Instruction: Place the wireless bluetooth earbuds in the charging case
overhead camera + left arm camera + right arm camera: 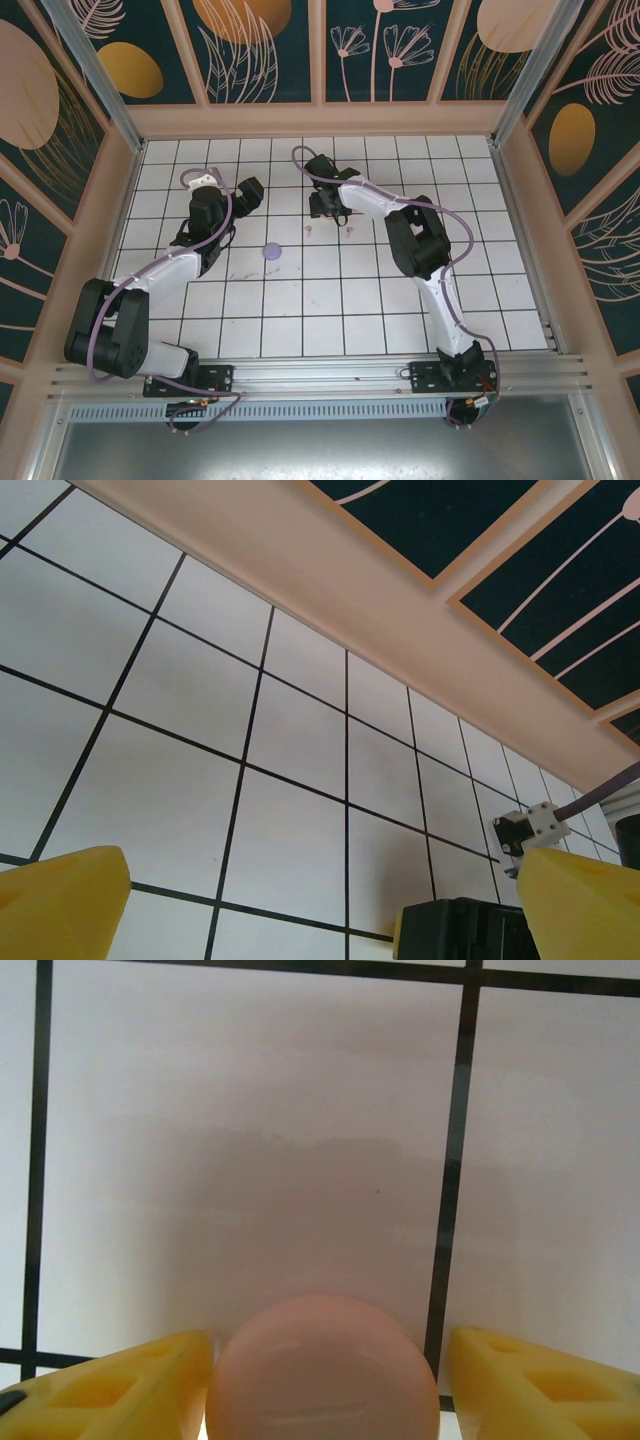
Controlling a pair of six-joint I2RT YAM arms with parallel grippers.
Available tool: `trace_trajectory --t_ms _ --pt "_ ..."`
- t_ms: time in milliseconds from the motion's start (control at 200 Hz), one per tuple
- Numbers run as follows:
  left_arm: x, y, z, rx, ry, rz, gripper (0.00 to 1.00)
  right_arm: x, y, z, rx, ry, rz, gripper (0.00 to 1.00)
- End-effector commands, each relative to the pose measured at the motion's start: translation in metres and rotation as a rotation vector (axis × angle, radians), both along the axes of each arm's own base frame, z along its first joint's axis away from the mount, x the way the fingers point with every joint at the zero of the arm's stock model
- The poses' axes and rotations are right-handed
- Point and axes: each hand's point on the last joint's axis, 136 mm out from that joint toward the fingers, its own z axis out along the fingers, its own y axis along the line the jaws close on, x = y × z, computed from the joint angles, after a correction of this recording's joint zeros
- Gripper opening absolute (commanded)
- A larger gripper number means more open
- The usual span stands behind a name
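The left end effector (pixel 320 880) is held wide open, empty. The right end effector (pixel 330 1340) is set half open astride a pink case (pixel 322 1385), ungripped. Apparent earbuds (pixel 308 228) are seen on the worktop (pixel 300 300) at its 6 o'clock.

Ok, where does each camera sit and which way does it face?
Top external: above and behind, looking down on the tiled table; left arm and right arm show.
Left wrist: looks across tiles to the back wall; own yellow jaws wide apart.
Right wrist: looks down on a pink case between its jaws.
All share the tiles.
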Motion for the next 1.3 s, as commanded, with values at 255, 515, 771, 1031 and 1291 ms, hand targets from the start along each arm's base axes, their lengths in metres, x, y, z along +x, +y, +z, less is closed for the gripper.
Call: trace_trajectory --t_ms 255,515,771,1031,1291 --pt "0.003 -0.003 0.008 -0.027 -0.028 -0.019 0.99 -0.008 0.001 -0.006 -0.028 0.027 0.026 0.41" --pt "-0.007 -0.020 0.021 -0.063 -0.066 -0.129 0.99 -0.005 0.004 0.038 0.052 -0.028 0.006 0.31" --pt "-0.036 -0.040 0.034 -0.174 -0.141 -0.275 0.99 -0.013 -0.005 0.117 0.236 -0.118 -0.073 0.31" --pt "-0.066 -0.062 0.042 -0.298 -0.238 -0.390 0.99 -0.035 -0.012 0.181 0.471 -0.169 -0.194 0.31" --pt "-0.087 -0.112 0.053 -0.362 -0.337 -0.524 0.99 -0.061 -0.010 0.217 0.774 -0.135 -0.368 0.31"
